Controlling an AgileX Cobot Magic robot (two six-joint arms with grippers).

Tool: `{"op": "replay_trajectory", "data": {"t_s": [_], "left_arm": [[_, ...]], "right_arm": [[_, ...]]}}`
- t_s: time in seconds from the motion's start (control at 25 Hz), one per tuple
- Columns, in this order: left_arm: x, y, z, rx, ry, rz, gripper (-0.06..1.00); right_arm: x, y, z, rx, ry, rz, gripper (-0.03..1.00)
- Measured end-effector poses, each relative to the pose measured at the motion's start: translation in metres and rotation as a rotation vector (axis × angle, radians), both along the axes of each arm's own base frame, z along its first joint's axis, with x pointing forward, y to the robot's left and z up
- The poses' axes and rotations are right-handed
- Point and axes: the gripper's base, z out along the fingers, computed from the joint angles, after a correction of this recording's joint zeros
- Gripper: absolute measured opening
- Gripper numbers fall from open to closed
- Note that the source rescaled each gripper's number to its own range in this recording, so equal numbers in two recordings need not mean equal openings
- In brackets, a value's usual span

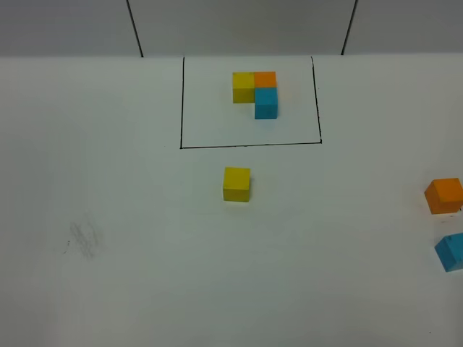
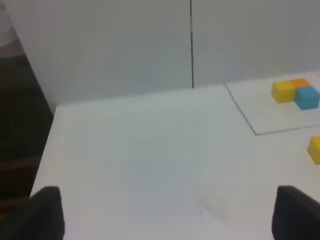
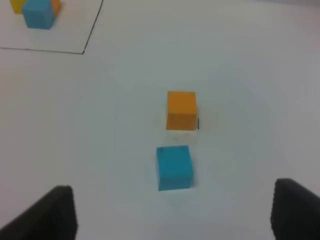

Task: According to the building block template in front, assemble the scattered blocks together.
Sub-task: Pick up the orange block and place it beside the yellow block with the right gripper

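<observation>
Just ahead of right gripper (image 3: pixel 177 214), blue block (image 3: pixel 174 167)

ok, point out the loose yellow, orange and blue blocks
loose yellow block (image 1: pixel 236 183), exterior high view, middle of the block.
loose orange block (image 3: pixel 181 110), right wrist view, middle of the block.
loose blue block (image 3: pixel 174 167), right wrist view, middle of the block.
</observation>
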Motion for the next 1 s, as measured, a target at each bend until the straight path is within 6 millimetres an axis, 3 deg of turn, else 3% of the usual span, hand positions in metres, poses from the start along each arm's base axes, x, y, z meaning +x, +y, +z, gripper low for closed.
{"op": "replay_trajectory", "data": {"t_s": [0.24, 0.52, 1.0], "left_arm": [[0.031, -0.017, -0.035, -0.08, 0.133, 0.043, 0.73], [0.064, -0.019, -0.085, -0.105, 0.29, 0.096, 0.69], [0.065, -0.018, -0.086, -0.102, 0.281, 0.1, 0.68]], "right_arm": [[0.0, 0.0, 0.0, 0.0, 0.0, 0.0, 0.62], [0.0, 0.0, 0.0, 0.001, 0.0, 0.0, 0.62], [0.0, 0.0, 0.0, 0.001, 0.0, 0.0, 0.62]]}}
